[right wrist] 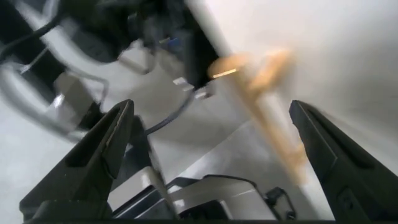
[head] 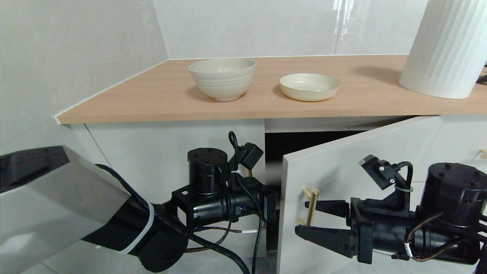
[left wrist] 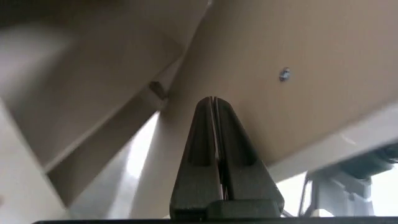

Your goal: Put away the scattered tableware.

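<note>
Countertop: bowl, dish; right tool parted around door handle

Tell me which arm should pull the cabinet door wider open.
Right. The open right gripper has the door handle between its fingers, on the outside of the half-open cabinet door. The left gripper is shut, inside the cabinet opening behind that door, away from the handle.

White tiled walls, wooden countertop over white cabinets, one door ajar
</note>
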`<state>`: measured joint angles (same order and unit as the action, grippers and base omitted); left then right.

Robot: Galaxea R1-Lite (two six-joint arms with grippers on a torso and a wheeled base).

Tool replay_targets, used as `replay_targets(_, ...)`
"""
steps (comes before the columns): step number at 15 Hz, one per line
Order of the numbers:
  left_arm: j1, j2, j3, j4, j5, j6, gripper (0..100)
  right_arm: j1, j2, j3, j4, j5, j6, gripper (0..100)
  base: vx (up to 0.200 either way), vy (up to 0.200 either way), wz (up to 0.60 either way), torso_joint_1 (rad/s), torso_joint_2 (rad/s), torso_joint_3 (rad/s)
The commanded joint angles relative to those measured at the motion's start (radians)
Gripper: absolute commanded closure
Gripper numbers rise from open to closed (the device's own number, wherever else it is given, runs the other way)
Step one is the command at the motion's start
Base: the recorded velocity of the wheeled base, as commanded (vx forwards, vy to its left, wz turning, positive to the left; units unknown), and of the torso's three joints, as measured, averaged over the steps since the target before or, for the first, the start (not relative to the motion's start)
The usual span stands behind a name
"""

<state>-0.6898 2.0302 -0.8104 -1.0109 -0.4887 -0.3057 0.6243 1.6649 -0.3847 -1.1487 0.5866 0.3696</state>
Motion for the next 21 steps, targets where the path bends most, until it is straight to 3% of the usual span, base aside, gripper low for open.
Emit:
replay_targets(1, -0.014, 0.012, -0.009, -0.003, -0.004, -0.015, 100, -0.040, -0.008, 0.006, 0.000, -0.007, -0.003, 0, 0.000, 0.000, 0.00, 0.000, 0.00, 0.000)
replay_targets(3, -0.014, -0.005, -0.009, -0.003, -0.004, -0.021, 100, -0.055, -0.047, 0.047, 0.003, -0.027, -0.047, 0, 0.000, 0.000, 0.00, 0.000, 0.00, 0.000)
replay_targets(6, -0.014, -0.044, 0.017, -0.003, -0.007, -0.021, 100, -0.037, -0.145, 0.165, 0.011, -0.251, -0.159, 0, 0.000, 0.000, 0.00, 0.000, 0.00, 0.000)
replay_targets(7, -0.014, -0.050, 0.027, -0.005, -0.008, -0.021, 100, -0.023, -0.205, 0.193, 0.026, -0.269, -0.159, 0, 0.000, 0.000, 0.00, 0.000, 0.00, 0.000)
replay_targets(8, -0.014, -0.061, 0.047, -0.005, -0.008, -0.019, 100, -0.017, -0.287, 0.194, 0.099, -0.269, -0.159, 0, 0.000, 0.000, 0.00, 0.000, 0.00, 0.000)
replay_targets(12, -0.014, -0.061, 0.053, -0.005, -0.008, -0.019, 100, -0.026, -0.597, 0.024, 0.630, -0.275, -0.161, 0, 0.000, 0.000, 0.00, 0.000, 0.00, 0.000)
replay_targets(13, -0.014, -0.058, 0.050, -0.005, -0.008, -0.019, 100, -0.034, -0.605, 0.006, 0.669, -0.274, -0.161, 0, 0.000, 0.000, 0.00, 0.000, 0.00, 0.000)
replay_targets(18, -0.028, -0.041, 0.016, -0.003, -0.010, -0.021, 100, -0.046, -0.587, -0.006, 0.690, -0.269, -0.166, 0, 0.000, 0.000, 0.00, 0.000, 0.00, 0.000)
replay_targets(21, -0.042, -0.016, 0.000, -0.003, -0.008, -0.019, 100, -0.046, -0.579, -0.003, 0.690, -0.269, -0.166, 0, -0.200, 0.000, 0.00, 0.002, 0.01, 0.005)
